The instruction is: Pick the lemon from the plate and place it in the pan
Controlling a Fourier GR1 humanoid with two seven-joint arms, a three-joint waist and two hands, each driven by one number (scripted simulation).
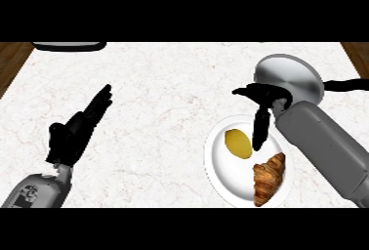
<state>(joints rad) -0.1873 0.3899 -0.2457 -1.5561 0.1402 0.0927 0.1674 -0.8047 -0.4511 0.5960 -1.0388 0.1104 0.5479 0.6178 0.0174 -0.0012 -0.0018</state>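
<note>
The lemon lies on the white plate beside a croissant. The right hand hangs above it, fingers pointing down, near the pan.

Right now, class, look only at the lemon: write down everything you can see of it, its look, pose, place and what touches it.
The lemon is a smooth, dull yellow oval, whole and unpeeled, lying on its side with its long axis slanting from upper left to lower right. It rests on the white plate, in its upper left part, apart from the croissant lower right. The right hand reaches down beside its right edge, fingers straight; whether they touch it cannot be told.
</note>
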